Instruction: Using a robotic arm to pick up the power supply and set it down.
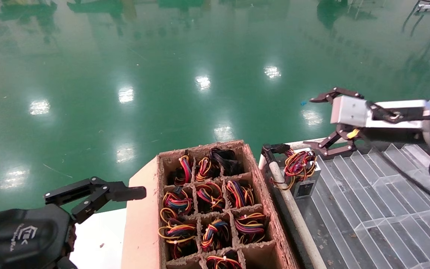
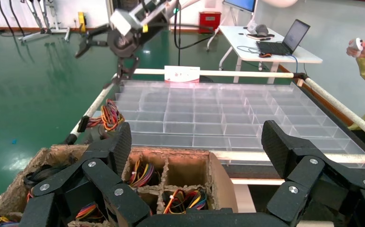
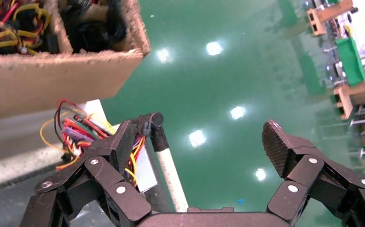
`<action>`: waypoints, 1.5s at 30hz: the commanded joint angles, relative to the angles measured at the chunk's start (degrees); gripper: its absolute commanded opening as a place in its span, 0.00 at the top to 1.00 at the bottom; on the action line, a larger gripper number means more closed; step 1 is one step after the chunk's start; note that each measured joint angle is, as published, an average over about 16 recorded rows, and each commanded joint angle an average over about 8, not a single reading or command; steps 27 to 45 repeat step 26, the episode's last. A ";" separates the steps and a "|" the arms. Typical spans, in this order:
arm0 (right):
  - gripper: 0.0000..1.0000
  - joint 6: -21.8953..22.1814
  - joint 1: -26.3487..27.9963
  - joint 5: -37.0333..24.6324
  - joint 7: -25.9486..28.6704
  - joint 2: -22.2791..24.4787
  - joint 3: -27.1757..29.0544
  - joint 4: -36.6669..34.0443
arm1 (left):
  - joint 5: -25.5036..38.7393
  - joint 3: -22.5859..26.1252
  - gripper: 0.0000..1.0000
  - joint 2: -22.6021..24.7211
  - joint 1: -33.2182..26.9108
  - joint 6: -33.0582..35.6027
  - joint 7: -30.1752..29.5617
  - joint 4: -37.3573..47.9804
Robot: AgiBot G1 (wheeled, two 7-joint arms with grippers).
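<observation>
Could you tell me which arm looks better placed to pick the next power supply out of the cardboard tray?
Probably the left. The left gripper hangs open beside the cardboard tray, while the right gripper is open beyond the power supply already beside the clear tray.

Left end effector (image 2: 194,156) (fingers spread) above wire-filled pulp tray (image 2: 218,177), clear grid beyond.

The floor (image 1: 162,74) was a glossy green that mirrored the ceiling lights, while the grid tray (image 1: 263,186) was rough, matt brown pulp cardboard with fibrous edges. The power supply (image 1: 306,183) looked like dull grey metal under plastic-sheathed wires, resting beside a clear, shiny plastic divider tray (image 1: 379,201). The right gripper (image 3: 197,142) had matt black fingers (image 3: 277,146) with finely textured pads, and its wrist block (image 1: 349,111) was smooth silver-grey metal.
</observation>
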 commanded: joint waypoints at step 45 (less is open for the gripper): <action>0.00 -5.97 -16.61 20.06 17.12 6.66 5.12 18.67 | -0.01 0.02 0.00 0.00 -0.01 0.00 0.01 0.01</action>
